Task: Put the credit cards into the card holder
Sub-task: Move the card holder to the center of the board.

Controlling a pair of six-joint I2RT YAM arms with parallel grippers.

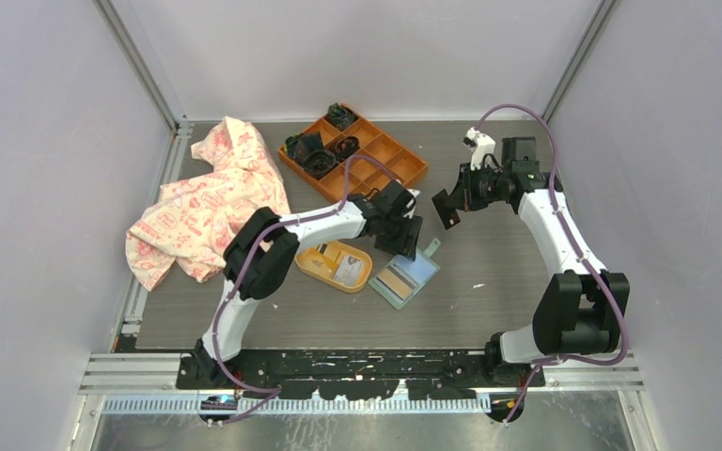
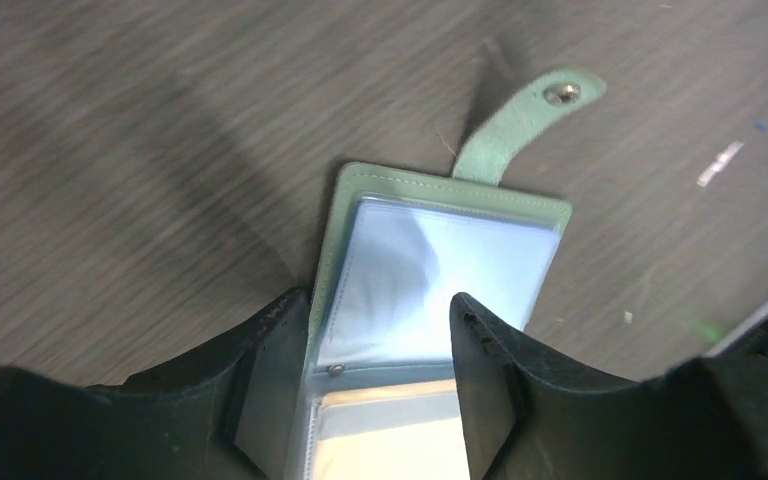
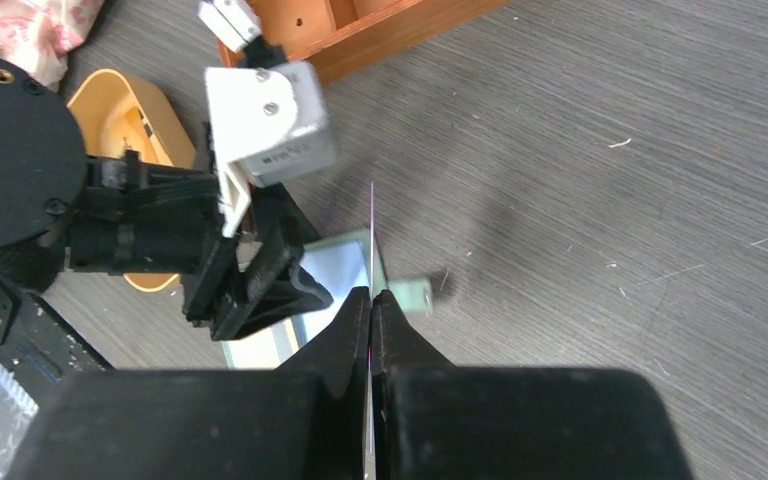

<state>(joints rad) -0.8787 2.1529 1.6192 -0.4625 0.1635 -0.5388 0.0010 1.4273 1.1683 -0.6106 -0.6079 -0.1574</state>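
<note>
The sage-green card holder (image 1: 404, 279) lies open on the table, with its blue and tan lining up and its snap tab (image 2: 530, 125) pointing away. My left gripper (image 2: 380, 310) is open and empty and hovers just over the holder's blue clear-sleeved half (image 2: 440, 270), a finger on each side. In the top view my left gripper (image 1: 400, 235) sits at the holder's far edge. My right gripper (image 3: 371, 295) is shut on a thin credit card (image 3: 371, 230) seen edge-on. It is held in the air above the holder (image 3: 335, 270), to the right of the left gripper. In the top view my right gripper (image 1: 447, 209) looks dark. A pale card (image 1: 348, 272) lies in the yellow dish.
A yellow oval dish (image 1: 324, 256) sits just left of the holder. An orange compartment tray (image 1: 404, 160) with dark items stands at the back. A pink patterned cloth (image 1: 207, 202) lies at the left. Metal rails edge the table.
</note>
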